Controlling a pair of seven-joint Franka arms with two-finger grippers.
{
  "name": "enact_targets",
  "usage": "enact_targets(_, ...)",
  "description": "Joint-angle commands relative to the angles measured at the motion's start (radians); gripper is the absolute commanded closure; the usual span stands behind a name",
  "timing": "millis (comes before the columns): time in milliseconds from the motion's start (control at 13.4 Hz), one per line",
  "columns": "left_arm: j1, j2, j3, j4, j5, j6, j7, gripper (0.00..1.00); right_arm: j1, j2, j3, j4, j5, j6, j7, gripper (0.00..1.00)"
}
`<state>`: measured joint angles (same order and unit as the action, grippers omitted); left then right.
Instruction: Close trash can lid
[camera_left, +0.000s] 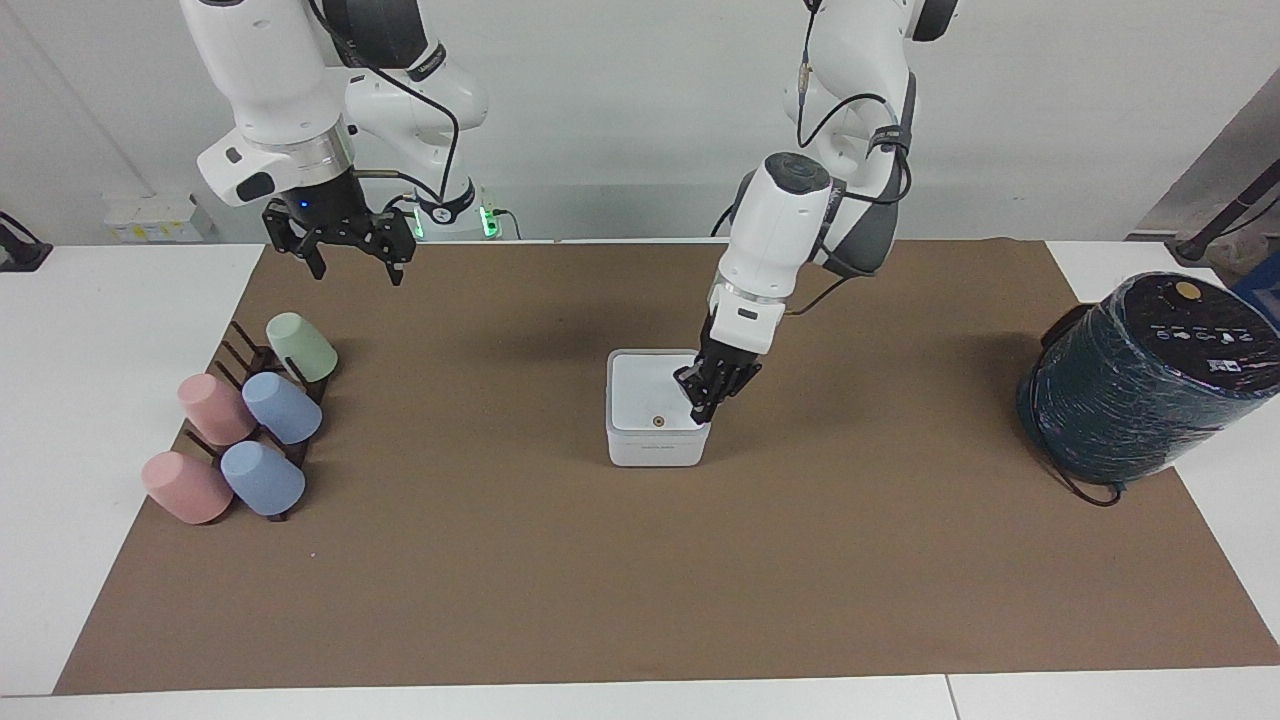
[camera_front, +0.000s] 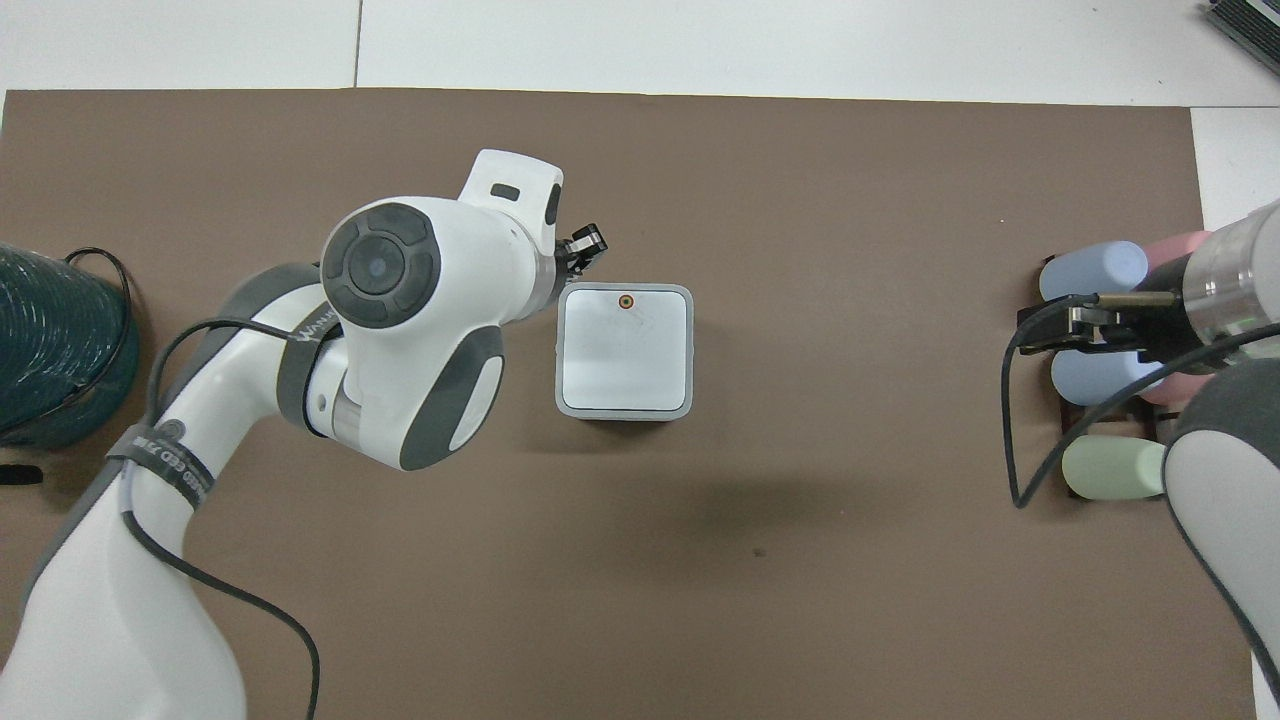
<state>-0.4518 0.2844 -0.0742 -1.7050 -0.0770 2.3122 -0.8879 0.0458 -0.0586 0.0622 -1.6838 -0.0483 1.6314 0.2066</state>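
Note:
The trash can (camera_left: 657, 445) is a small white square box in the middle of the brown mat; it also shows in the overhead view (camera_front: 625, 408). Its lid (camera_left: 645, 395) lies flat and shut on top, orange dot up, as the overhead view (camera_front: 625, 350) shows too. My left gripper (camera_left: 702, 412) is shut and empty, over the can's edge toward the left arm's end; I cannot tell whether it touches. It also shows in the overhead view (camera_front: 588, 243). My right gripper (camera_left: 355, 270) is open and empty, waiting over the mat beside the cup rack.
A dark rack (camera_left: 262, 362) with several pastel cups lying on it stands at the right arm's end (camera_front: 1100, 365). A large dark teal wrapped cylinder (camera_left: 1140, 385) with a black cable stands at the left arm's end. A brown mat (camera_left: 640, 580) covers the table.

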Motion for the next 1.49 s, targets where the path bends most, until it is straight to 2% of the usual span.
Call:
enact_targets(0,0.079,-0.024,-0.007,0.063,-0.01,-0.199,0.136,0.88,-0.007,-0.015,-0.001,-0.013,0.019,-0.005,-0.021,0.0)
enact_targets(223,0.163,-0.028,-0.006,0.137,-0.024,-0.408,0.32,0.82,-0.007,-0.015,-0.001,-0.013,0.019,-0.005,-0.021,0.0)
enact_targets(446,0.249,-0.074,0.004,0.13,-0.024,-0.531,0.551,0.81,-0.007,-0.015,-0.001,-0.013,0.019,-0.005,-0.021,0.0)
enact_targets(595,0.301,-0.099,0.007,0.122,-0.021,-0.589,0.625,0.81,-0.007,-0.015,-0.001,-0.013,0.019,-0.005,-0.021,0.0)
enact_targets(967,0.424,-0.131,0.011,0.096,-0.007,-0.635,0.805,0.79,-0.007,-0.015,-0.001,-0.013,0.019,-0.005,-0.021,0.0)
enact_targets(1264,0.453,-0.192,0.016,0.097,0.002,-0.662,0.808,0.73,-0.007,-0.015,-0.001,-0.013,0.019,-0.005,-0.021,0.0)
enact_targets(1413,0.449,-0.234,0.014,0.097,0.057,-0.683,0.808,0.7,-0.007,-0.015,-0.001,-0.013,0.019,-0.005,-0.021,0.0)
